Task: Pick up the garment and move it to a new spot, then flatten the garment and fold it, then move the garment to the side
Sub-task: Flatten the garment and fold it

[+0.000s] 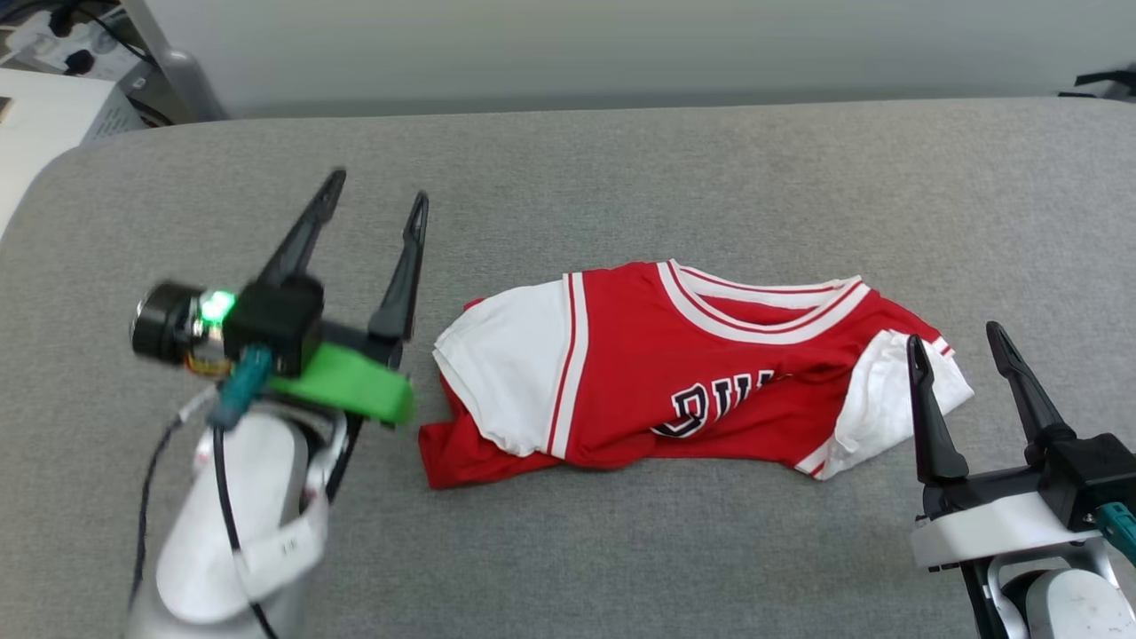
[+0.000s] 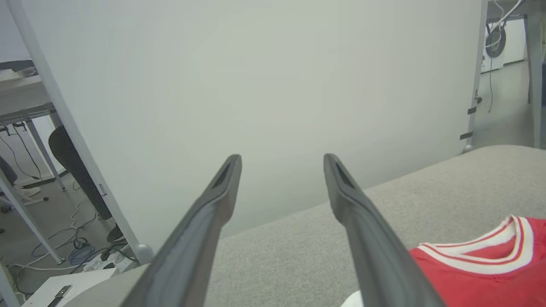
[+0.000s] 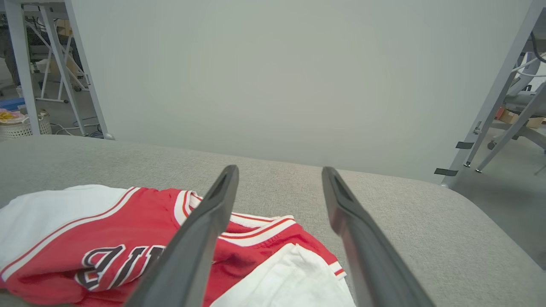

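You have the garment (image 1: 674, 373) lying crumpled on the grey bench (image 1: 621, 160), a little right of centre and toward the near side. Its striped collar faces the far edge. One white sleeve spreads out on the left, the other is bunched on the right, and the black lettering is partly lost in a fold.

Your left tool (image 1: 378, 186) stands just left of the garment, its two dark fingers apart, pointing far and holding nothing. It is close to the left sleeve but clear of it.

Your right tool (image 1: 954, 335) sits at the near right, fingers also apart and empty. In the head view its inner finger crosses the right sleeve, but it is well above the cloth, not touching it.

A pale wall (image 1: 621, 44) runs behind the far edge of the bench
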You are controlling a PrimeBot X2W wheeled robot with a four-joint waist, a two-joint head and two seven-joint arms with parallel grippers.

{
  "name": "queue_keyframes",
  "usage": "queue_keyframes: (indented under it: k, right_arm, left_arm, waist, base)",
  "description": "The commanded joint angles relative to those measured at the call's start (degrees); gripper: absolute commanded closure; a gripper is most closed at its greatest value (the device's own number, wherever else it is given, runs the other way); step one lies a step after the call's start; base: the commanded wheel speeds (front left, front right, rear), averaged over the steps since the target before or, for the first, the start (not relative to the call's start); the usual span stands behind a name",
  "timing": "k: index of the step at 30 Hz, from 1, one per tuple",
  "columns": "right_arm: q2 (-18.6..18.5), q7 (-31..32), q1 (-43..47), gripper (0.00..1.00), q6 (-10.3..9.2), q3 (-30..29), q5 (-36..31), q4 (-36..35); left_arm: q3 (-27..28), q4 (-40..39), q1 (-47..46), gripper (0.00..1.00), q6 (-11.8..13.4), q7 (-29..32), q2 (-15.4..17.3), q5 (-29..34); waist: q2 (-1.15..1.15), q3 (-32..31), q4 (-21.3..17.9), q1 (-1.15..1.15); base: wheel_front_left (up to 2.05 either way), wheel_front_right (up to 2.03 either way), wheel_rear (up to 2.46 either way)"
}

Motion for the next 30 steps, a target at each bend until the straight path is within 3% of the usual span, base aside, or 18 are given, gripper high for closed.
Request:
queue_keyframes:
  k: [1, 12, 14, 15, 16, 22, 30]
  right_arm:
    - [0.32, -0.17, 0.62, 0.00, -0.04, -0.06, -0.55, -0.78]
    - [0.85, -0.17, -3.08, 0.00, -0.04, 0.21, -1.66, -2.33]
    - [0.88, -0.17, -4.07, 0.00, -0.04, 0.34, -1.73, -2.56]
    - [0.95, -0.17, -5.32, 0.00, -0.04, 0.41, -1.82, -2.90]
    - [0.98, -0.17, -5.81, 0.00, -0.04, 0.44, -1.85, -3.02]
    - [1.22, -0.17, -8.30, 0.00, -0.04, 0.98, -1.90, -3.43]
    - [1.73, -0.17, -10.83, 0.00, -0.04, 1.37, -1.64, -3.70]
  left_arm:
    - [-1.33, 1.38, -3.82, 0.00, -0.59, 1.98, 1.29, -1.20]
    - [-21.35, 7.35, -28.28, 0.00, -1.12, 31.27, 11.94, -26.33]
    - [-25.95, 8.05, -32.21, 0.00, -1.12, 37.48, 13.49, -30.17]
    - [-31.70, 9.20, -36.87, 0.00, -1.12, 43.98, 14.83, -33.88]
    - [-34.04, 9.68, -38.33, 0.00, -1.12, 46.35, 15.20, -35.34]
    - [-43.11, 13.71, -44.42, 0.00, -1.12, 53.98, 15.57, -41.32]
    - [-55.87, 17.42, -48.92, 0.00, -1.13, 58.01, 17.43, -45.21]
  waist:
    - [0.00, 1.45, -1.46, 0.00]
    - [0.00, 8.29, -5.49, 0.00]
    - [0.00, 9.86, -6.11, 0.00]
    - [0.00, 11.91, -6.95, 0.00]
    - [0.00, 12.73, -7.29, 0.00]
    - [0.00, 16.31, -9.04, 0.00]
    - [0.00, 19.65, -10.86, 0.00]
  base:
    - [0.00, 0.00, 0.00]
    - [0.00, 0.00, 0.00]
    - [0.00, 0.00, 0.00]
    - [0.00, 0.00, 0.00]
    - [0.00, 0.00, 0.00]
    - [0.00, 0.00, 0.00]
    - [0.00, 0.00, 0.00]
